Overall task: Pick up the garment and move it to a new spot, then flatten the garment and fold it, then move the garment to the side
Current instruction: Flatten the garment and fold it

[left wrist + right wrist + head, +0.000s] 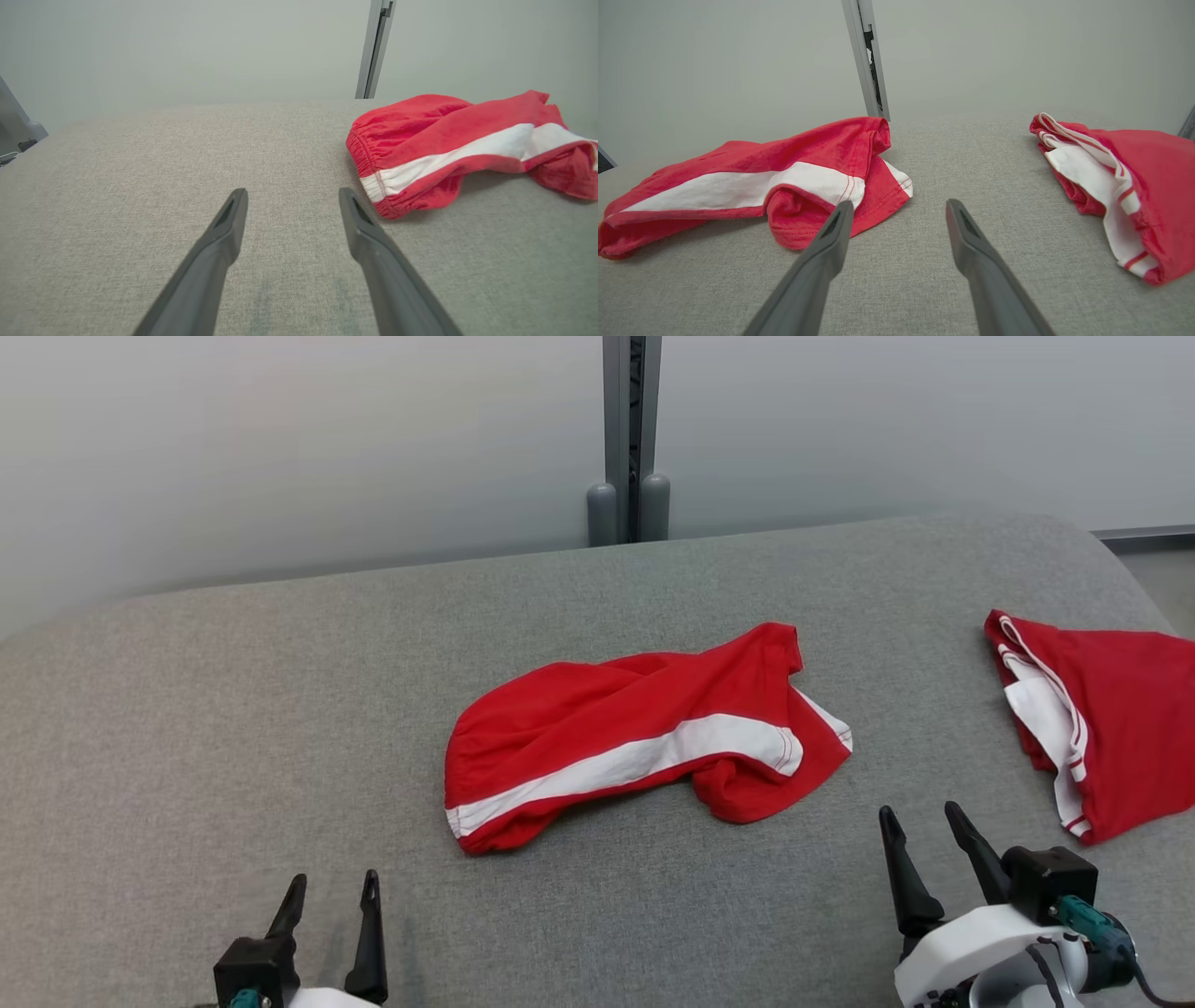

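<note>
- Garment: red with one broad white stripe, crumpled, lying near the middle of the grey padded surface.
- In the head view, long side running from lower left to upper right; gathered waistband at the left end, loose hem bunched at the right end.
- Left gripper: low at the left of the head view, fingers spread wide, nothing between them, over bare fabric.
- In the left wrist view, waistband end just ahead and to the right of the fingers, not touching.
- Right gripper: low at the right, fingers also spread wide and empty, near the right end of the garment but apart from it in the head view.
- Second red garment with white trim: at the right edge of the surface, well apart from the first, with the right gripper placed between the two.
- Behind the surface: pale wall and upright grey post.
</note>
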`<state>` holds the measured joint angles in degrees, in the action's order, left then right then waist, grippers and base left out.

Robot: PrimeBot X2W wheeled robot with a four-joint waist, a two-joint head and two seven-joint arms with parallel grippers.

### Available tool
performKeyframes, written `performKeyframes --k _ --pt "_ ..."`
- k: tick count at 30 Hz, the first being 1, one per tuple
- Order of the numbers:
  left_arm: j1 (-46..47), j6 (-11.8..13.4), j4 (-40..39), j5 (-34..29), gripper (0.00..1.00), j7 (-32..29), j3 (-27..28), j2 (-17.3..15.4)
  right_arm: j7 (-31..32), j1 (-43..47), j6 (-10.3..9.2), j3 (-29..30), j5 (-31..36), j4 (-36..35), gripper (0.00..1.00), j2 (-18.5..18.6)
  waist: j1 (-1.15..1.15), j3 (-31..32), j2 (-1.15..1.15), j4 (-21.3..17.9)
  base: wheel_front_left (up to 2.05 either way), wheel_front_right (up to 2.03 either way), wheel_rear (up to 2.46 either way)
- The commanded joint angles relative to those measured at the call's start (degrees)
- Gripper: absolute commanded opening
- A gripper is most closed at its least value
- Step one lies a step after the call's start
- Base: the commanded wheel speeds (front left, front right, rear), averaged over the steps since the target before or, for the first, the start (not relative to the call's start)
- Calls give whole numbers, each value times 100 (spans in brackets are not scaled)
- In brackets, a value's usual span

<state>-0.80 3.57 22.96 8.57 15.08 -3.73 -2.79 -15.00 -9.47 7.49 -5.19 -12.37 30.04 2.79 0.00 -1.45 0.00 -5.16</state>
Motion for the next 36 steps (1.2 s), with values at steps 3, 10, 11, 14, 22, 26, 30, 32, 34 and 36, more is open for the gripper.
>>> performKeyframes --k 3,10,11,14,22,26,30,32,34,36 --pt "289 -155 15 334 100 8 -91 -25 -23 -130 0 -71 -36 -63 100 31 0 -197 0 12 0 0 0" --pt "911 -441 409 1092 100 8 -404 -24 -23 -395 0 -195 -58 -85 100 31 0 -666 0 -87 0 0 0" --pt "993 -449 476 1138 100 7 -440 -24 -23 -431 0 -209 -64 -85 100 31 0 -732 0 -114 0 0 0" --pt "1183 -462 660 1216 100 8 -557 -25 -23 -544 0 -259 -67 -72 100 31 0 -889 0 -205 0 0 0" --pt "1462 -530 967 1373 100 8 -785 -27 -24 -664 0 -282 -54 -68 100 30 0 -1096 0 -358 0 0 0" --pt "1518 -468 1082 1320 100 8 -810 -25 -24 -717 0 -283 -24 -56 100 30 0 -1133 0 -415 0 0 0" --pt "1570 -555 1148 1412 100 8 -814 -26 -23 -742 0 -284 -29 -54 100 30 0 -1164 0 -456 0 0 0" --pt "1586 -621 1133 1431 100 8 -845 -27 -24 -746 0 -280 -22 -55 100 30 0 -1173 0 -463 0 0 0" --pt "1583 -650 1134 1455 100 8 -864 -26 -24 -747 0 -277 -14 -55 100 30 0 -1174 0 -464 0 0 0" --pt "1593 -711 1133 1501 100 8 -882 -27 -24 -748 0 -269 -1 -52 100 30 0 -1175 0 -461 0 0 0"
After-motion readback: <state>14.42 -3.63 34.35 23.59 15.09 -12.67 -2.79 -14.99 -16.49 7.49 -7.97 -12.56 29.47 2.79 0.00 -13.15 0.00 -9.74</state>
